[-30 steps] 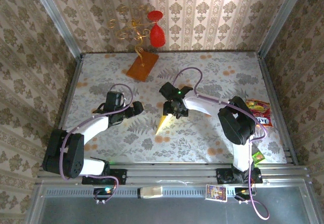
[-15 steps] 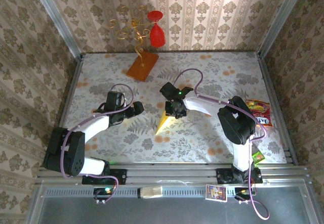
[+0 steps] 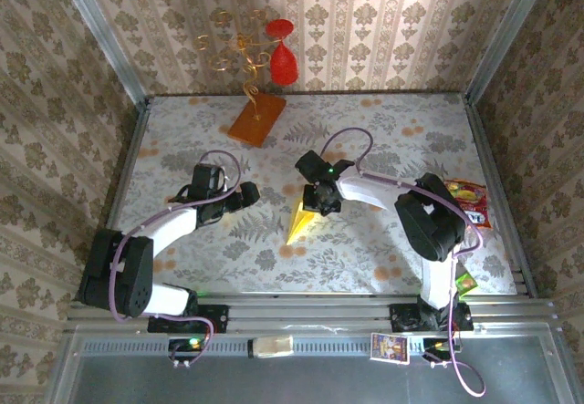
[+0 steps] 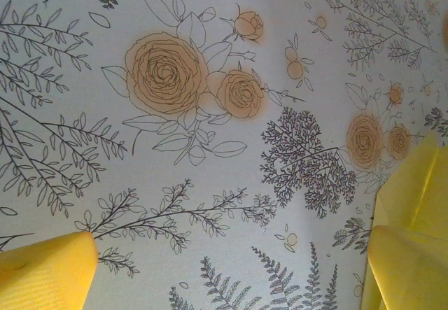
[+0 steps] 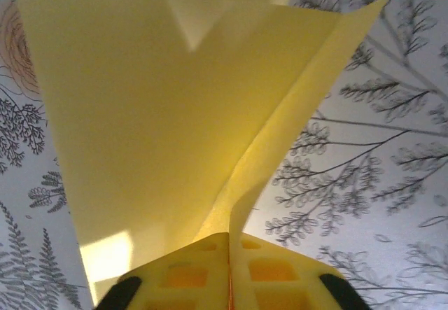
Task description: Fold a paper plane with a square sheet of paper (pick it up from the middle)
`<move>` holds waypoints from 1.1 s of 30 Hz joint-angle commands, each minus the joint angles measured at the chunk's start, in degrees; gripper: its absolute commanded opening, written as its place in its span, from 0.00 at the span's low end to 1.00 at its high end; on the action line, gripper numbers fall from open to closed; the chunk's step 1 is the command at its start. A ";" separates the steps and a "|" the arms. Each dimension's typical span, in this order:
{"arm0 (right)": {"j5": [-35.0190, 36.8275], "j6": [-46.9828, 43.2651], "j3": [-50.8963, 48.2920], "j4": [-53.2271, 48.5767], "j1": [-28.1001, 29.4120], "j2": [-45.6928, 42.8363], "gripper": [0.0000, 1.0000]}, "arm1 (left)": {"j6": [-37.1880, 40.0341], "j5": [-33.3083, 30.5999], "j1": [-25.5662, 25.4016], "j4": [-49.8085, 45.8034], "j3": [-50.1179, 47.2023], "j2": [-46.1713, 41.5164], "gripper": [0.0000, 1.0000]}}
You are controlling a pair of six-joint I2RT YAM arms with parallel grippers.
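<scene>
At the bottom of the top view, a metal rail [image 3: 310, 311] carries both arm bases. Beyond it lies the table [image 3: 383, 139], covered with a pale cloth of ferns and orange roses; patterned wallpaper closes three sides. The left arm bends toward the centre. The left gripper [image 3: 248, 194] stands wide open over bare cloth, and its wrist view shows yellow fingers [image 4: 45, 275] in the lower corners. The right arm arches to the middle, where the right gripper [image 3: 317, 205] is closed on the yellow paper [image 3: 297, 223], a creased pointed shape. The right wrist view shows a fold entering between the pads. At the far edge stands an orange-brown slab [image 3: 256, 118].
</scene>
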 commanded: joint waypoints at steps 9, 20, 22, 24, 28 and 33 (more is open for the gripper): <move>-12.71 -9.53 4.91 3.82 -2.68 -4.97 0.00 | 0.01 0.15 3.77 -3.69 1.61 -9.52 1.00; -27.26 -9.39 2.63 13.11 -4.53 -0.53 0.00 | -2.88 2.15 0.83 -0.36 3.97 -5.22 1.00; -28.81 -8.48 0.84 15.15 -5.76 0.53 0.00 | -3.15 2.06 -0.59 -0.25 4.87 -3.61 1.00; -29.47 -7.82 -1.36 16.72 -7.15 1.13 0.00 | -3.57 2.05 -1.91 0.17 5.63 -1.81 1.00; -29.27 -8.51 -5.01 17.97 -9.95 1.81 0.00 | -4.57 2.21 -4.62 1.38 6.90 1.93 1.00; -28.75 -9.33 -9.46 17.96 -12.82 0.57 0.00 | -6.65 3.27 -7.87 1.82 7.47 4.78 1.00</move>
